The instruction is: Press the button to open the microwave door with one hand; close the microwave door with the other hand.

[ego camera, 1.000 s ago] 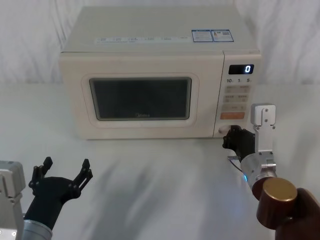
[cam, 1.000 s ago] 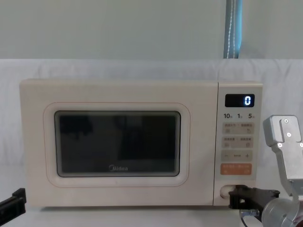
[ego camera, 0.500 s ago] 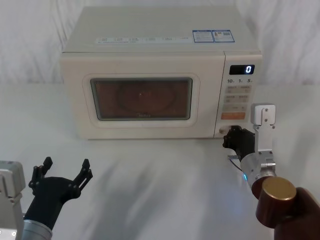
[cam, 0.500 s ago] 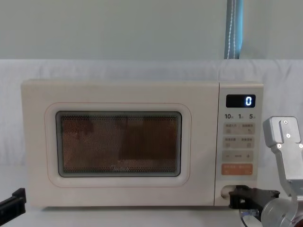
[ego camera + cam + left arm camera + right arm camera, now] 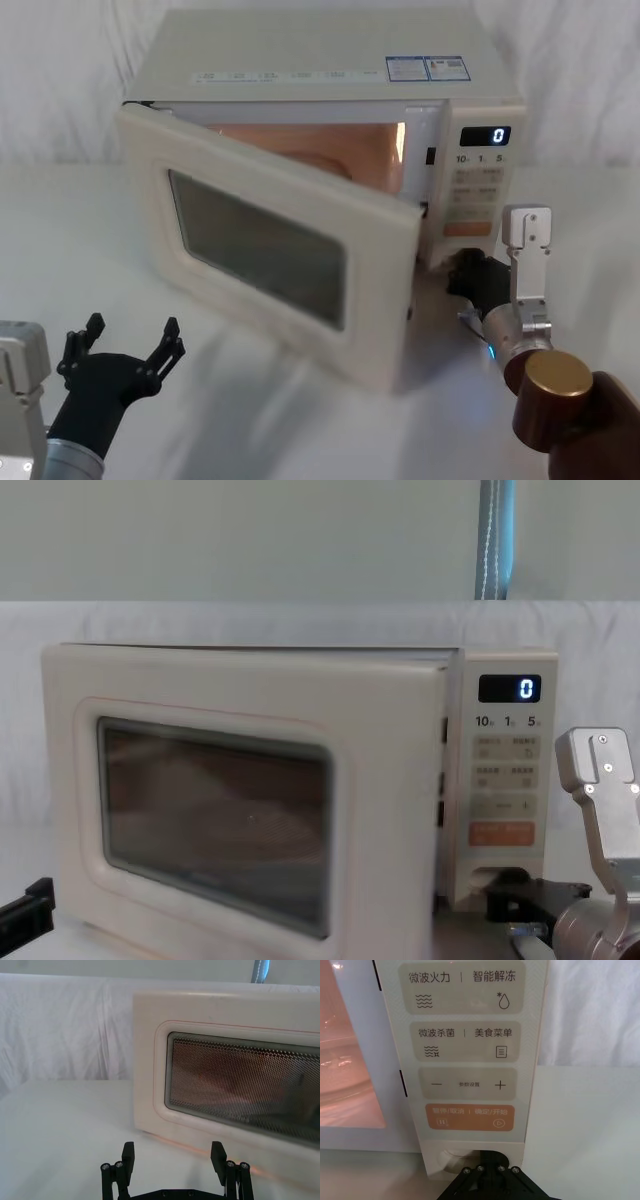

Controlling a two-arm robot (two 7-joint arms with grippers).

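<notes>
Head view: the door [image 5: 270, 250] is standing swung out, hinged left, and the left gripper [image 5: 125, 345] is hovering spread apart over the counter [image 5: 300, 420]. Right wrist view: the right gripper [image 5: 487, 1170], fingers together, is touching the button [image 5: 451, 1156] under the orange key [image 5: 470, 1117].

One microwave door [image 5: 270, 255], swung open. One button [image 5: 454, 1157]. One orange key [image 5: 469, 1117]. One lit display [image 5: 484, 136]. Two pincers: left pincer [image 5: 125, 345], right pincer [image 5: 470, 280].
</notes>
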